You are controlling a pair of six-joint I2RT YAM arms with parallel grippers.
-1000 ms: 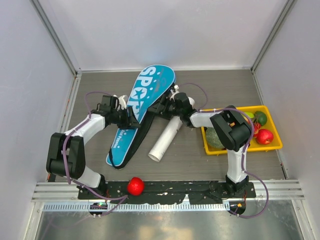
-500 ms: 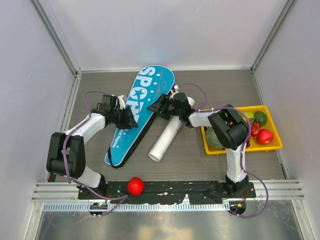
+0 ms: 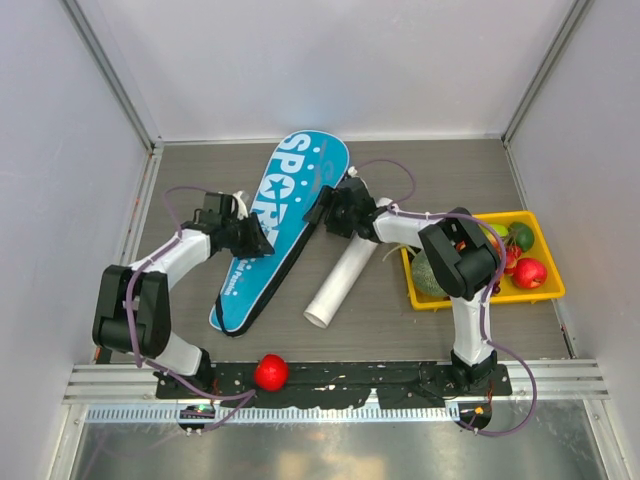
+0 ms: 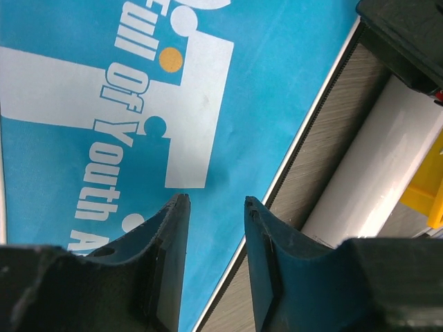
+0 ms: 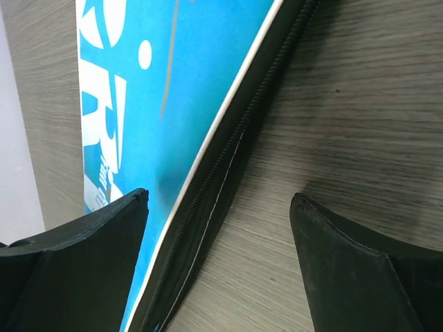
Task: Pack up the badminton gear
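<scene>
Between pale walls (image 3: 330, 60), grey tabletop (image 3: 450, 170)

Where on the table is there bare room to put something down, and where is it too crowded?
Bare table lies far right, behind the yellow tray, and near, between the white tube and the tray. Crowded: the middle, where left hand and right hand meet at the blue racket bag.
</scene>
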